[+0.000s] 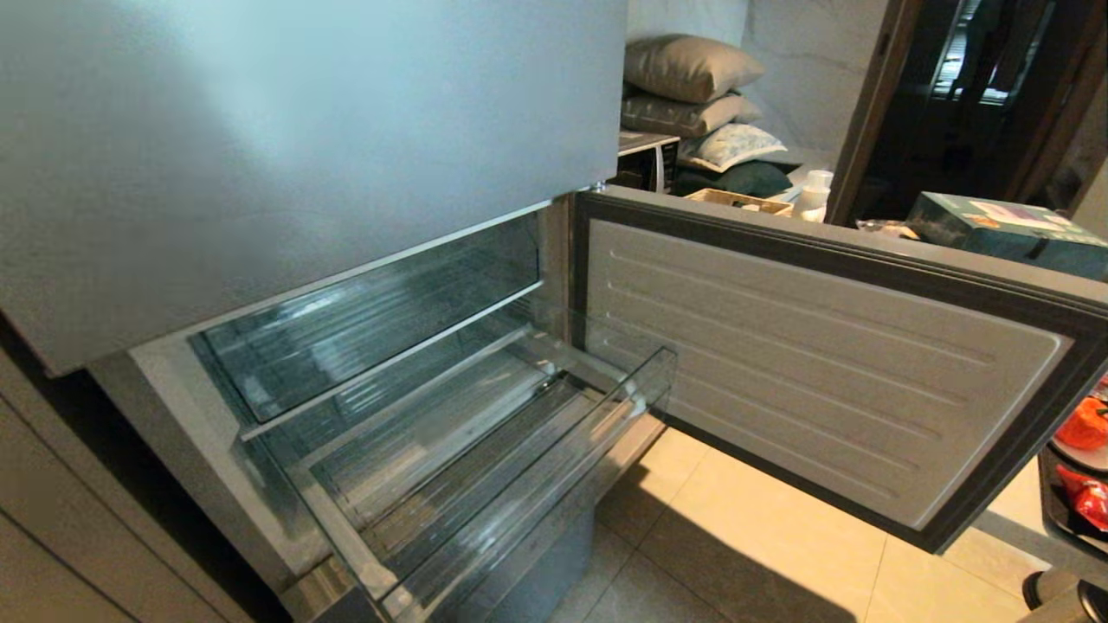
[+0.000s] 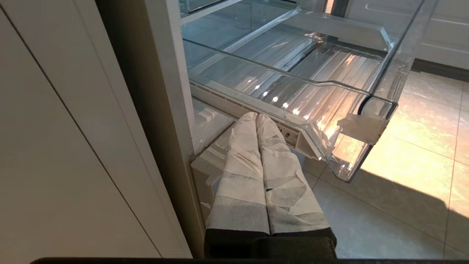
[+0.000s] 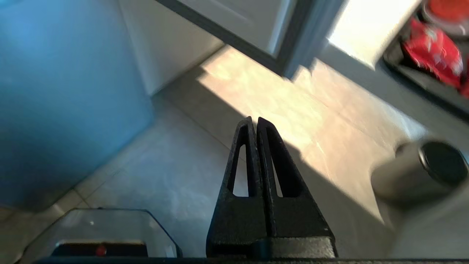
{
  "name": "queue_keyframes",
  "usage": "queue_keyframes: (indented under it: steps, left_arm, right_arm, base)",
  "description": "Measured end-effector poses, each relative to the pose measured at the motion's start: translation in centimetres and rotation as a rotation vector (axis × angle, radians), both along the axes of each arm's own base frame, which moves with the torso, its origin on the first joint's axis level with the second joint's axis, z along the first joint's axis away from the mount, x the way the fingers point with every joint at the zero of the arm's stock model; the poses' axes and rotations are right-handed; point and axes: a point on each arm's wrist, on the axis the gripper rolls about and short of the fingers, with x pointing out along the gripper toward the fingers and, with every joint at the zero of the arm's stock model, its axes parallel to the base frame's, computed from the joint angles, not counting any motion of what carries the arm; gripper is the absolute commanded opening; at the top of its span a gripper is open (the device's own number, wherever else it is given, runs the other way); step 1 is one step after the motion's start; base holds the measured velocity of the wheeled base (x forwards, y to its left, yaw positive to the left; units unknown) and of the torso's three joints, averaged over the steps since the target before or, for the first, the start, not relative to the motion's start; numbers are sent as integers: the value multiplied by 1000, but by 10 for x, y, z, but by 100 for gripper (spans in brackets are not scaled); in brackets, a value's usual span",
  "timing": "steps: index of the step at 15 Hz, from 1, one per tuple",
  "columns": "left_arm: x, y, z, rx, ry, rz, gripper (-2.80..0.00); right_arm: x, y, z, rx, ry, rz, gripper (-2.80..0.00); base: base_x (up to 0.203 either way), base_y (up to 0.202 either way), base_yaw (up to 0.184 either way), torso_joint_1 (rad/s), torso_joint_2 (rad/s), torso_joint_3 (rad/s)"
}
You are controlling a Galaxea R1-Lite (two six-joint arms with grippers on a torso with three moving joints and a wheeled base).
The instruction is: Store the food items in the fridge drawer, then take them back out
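Clear fridge drawer [image 1: 485, 450] pulled out; both grippers closed, L [image 2: 256, 119], R [image 3: 254, 123]

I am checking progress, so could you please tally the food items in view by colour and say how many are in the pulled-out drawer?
Orange food item: 1
Red food item: 1
Items inside the fridge drawer: 0
Total: 2 food items, both outside the fridge at the right edge of the head view.

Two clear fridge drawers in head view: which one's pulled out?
The lower, shallow clear drawer is pulled out over the floor and looks empty. The upper clear drawer sits back inside the fridge, under the closed grey door.
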Motion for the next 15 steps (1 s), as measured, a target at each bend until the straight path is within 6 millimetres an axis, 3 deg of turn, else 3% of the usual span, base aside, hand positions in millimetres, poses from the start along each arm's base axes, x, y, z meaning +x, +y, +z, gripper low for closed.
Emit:
queue_keyframes:
  steps: [9, 15]
  left_arm:
    - [0, 0, 0, 0, 0, 0, -280]
    - [0, 0, 0, 0, 0, -1, -280]
  right_arm:
    - [-7, 0, -2, -5, -83, 42, -280]
    - [-20, 0, -4, 12, -248, 54, -280]
  base:
    - [0, 0, 0, 0, 0, 0]
    - [0, 0, 0, 0, 0, 0]
